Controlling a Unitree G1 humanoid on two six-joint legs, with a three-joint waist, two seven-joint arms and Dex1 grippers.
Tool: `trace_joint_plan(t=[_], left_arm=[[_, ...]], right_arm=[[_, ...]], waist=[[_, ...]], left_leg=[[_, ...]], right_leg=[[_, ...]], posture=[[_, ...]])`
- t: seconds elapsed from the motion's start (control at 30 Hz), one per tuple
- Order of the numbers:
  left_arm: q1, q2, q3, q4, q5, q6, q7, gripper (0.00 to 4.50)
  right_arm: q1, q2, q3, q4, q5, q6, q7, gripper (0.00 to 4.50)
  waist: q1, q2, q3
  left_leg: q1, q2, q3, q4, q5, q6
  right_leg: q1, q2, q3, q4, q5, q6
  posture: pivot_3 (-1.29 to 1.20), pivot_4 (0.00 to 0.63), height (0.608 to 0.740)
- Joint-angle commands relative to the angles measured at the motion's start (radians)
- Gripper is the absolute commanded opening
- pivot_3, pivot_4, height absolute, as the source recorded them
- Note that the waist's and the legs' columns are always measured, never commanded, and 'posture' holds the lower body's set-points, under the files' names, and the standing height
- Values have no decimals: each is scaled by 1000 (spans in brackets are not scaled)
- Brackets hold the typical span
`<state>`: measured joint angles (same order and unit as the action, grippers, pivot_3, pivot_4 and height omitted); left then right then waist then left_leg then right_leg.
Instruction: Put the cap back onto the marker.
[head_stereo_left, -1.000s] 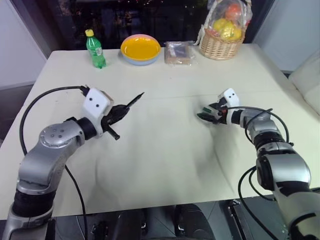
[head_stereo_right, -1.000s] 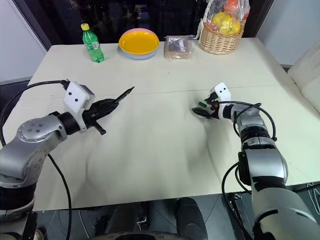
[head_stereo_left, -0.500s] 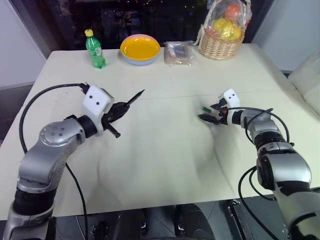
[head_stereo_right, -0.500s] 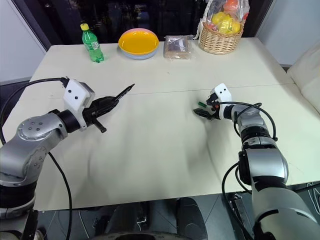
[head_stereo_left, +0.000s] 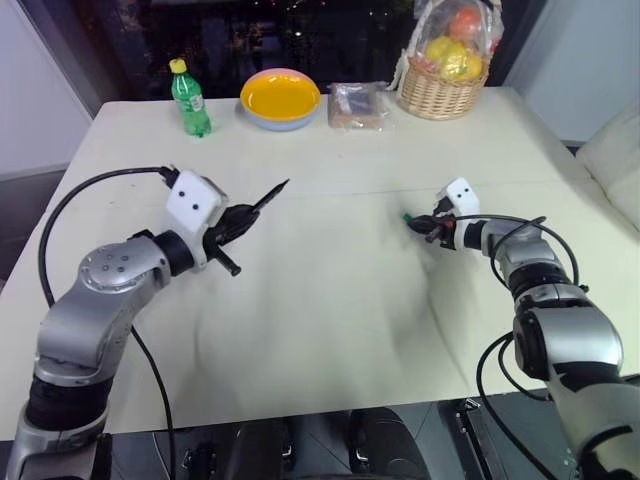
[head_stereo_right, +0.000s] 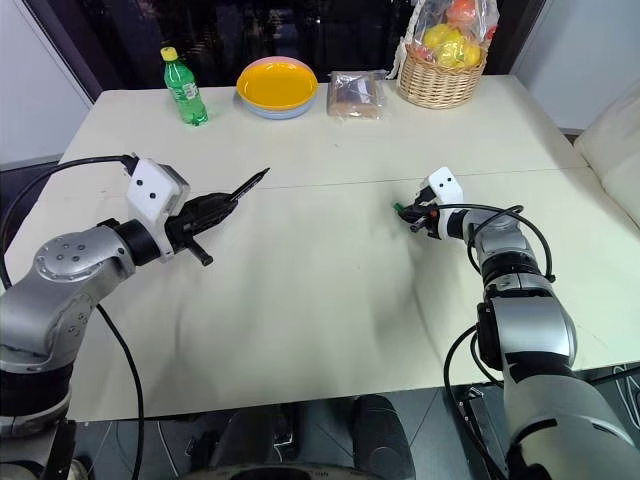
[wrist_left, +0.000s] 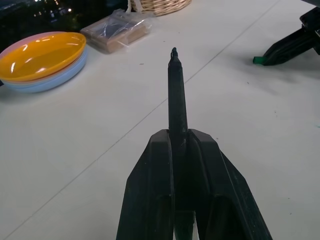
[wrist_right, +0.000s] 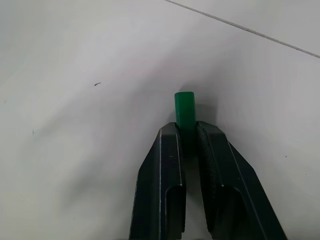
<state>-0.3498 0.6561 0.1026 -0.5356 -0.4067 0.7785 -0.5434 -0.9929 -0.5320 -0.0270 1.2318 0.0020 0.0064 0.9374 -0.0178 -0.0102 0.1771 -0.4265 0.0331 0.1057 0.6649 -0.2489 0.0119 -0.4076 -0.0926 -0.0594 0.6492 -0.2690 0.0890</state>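
Right wrist view: the green cap (wrist_right: 184, 111) sits pinched between the black fingers of the right hand (wrist_right: 188, 134), its free end poking out just above the white worktop (wrist_right: 75, 60). In the left eye view that hand appears right of centre, low over the worktop. Left of centre, the left hand (head_stereo_left: 232, 226) is clamped on the black marker (head_stereo_left: 268, 200), whose tip points toward the upper right. Along the top edge stand a green bottle (head_stereo_left: 189, 98), a yellow bowl (head_stereo_left: 281, 97), a wrapped packet (head_stereo_left: 358, 103) and a fruit basket (head_stereo_left: 447, 75).
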Motion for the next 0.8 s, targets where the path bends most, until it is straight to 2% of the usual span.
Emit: trace_joint_plan(t=[0.03,0.23,0.37,0.5,0.67,0.8], left_arm=[[-15,7,14,-14,-17,-27,-22,0],[-29,33,-18,66,-39,-129,-172,0],[-76,70,-71,201,-16,-270,-340,0],[-172,66,-122,360,8,-364,-453,0],[-276,50,-183,512,54,-459,-553,0],[-347,33,-226,597,99,-511,-602,0]], right_arm=[[-3,-18,2,-49,-3,-28,30,61],[69,-46,83,-366,-24,-65,155,61],[146,-110,141,-691,-41,-68,227,61],[175,-148,168,-908,-34,-40,257,61],[181,-165,197,-1089,-18,17,287,61],[157,-162,218,-1126,-28,32,285,61]], waist=[[0,0,0],[1,1,0],[4,1,1],[4,1,1],[5,1,1],[6,1,1]], left_leg=[[0,0,0,0,0,0],[0,0,0,0,0,0],[0,0,0,0,0,0],[0,0,0,0,0,0],[0,0,1,0,0,0],[-1,0,1,0,0,0]], right_leg=[[0,0,0,0,0,0],[0,0,0,0,0,0],[-1,0,0,0,0,0],[-1,0,-1,0,0,0],[-1,0,-1,0,0,0],[-1,1,-1,0,0,0]], posture=[[0,150,740],[0,150,740],[0,150,740],[0,150,740],[0,150,740],[0,150,740]])
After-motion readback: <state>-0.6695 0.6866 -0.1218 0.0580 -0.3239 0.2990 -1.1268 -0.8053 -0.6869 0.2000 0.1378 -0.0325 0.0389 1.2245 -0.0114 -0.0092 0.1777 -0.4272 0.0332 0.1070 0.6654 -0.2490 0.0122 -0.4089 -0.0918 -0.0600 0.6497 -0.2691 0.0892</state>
